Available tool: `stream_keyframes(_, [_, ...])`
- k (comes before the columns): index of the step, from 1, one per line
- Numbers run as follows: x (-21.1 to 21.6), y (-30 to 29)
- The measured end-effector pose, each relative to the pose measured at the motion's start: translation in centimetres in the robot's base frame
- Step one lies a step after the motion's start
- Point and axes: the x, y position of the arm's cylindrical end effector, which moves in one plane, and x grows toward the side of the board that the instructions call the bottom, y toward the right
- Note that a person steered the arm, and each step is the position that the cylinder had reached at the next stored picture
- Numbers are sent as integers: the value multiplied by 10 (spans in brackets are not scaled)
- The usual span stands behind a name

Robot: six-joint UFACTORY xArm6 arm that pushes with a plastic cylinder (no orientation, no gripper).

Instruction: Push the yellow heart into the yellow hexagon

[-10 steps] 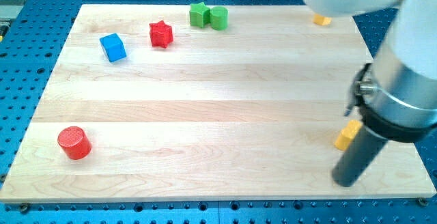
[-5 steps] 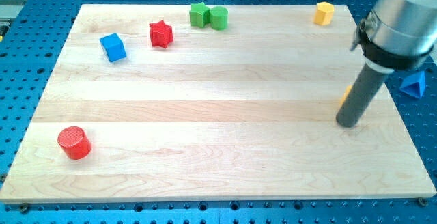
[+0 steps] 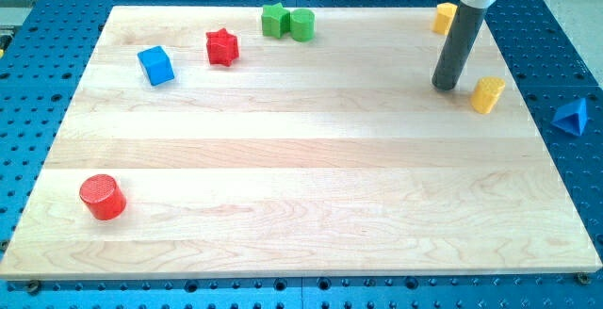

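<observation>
Nearest the view's bottom, a red cylinder (image 3: 102,197) is seen at the board's (image 3: 283,158) left, well apart from the work; farther up, a blue triangular block (image 3: 571,116) lies off the board at the view's right; the yellow heart (image 3: 487,94) is found just inside the right edge, with my tip (image 3: 446,86) planted just beside it on its left, a small gap between them; no hand is fitted, only a rigid rod, so nothing is spread or pinched; the yellow hexagon (image 3: 444,17), partly hidden behind the rod, sits near the top edge, up and left of the heart. For a clean push, the tip is best brought round to the heart's lower right, then driven up and left along the line joining the two blocks; a glancing contact would likely spin the heart off the board's edge. Farthest off, a blue cube (image 3: 155,65), a red star (image 3: 222,46) and two green blocks (image 3: 287,22) are left undisturbed.
</observation>
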Motion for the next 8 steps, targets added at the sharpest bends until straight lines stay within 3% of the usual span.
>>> stream_keyframes(2, [69,50])
stream_keyframes(3, [22,62])
stream_keyframes(4, [20,74])
stream_keyframes(6, [-57,11])
stream_keyframes(7, [-17,31])
stream_keyframes(8, [-8,-8])
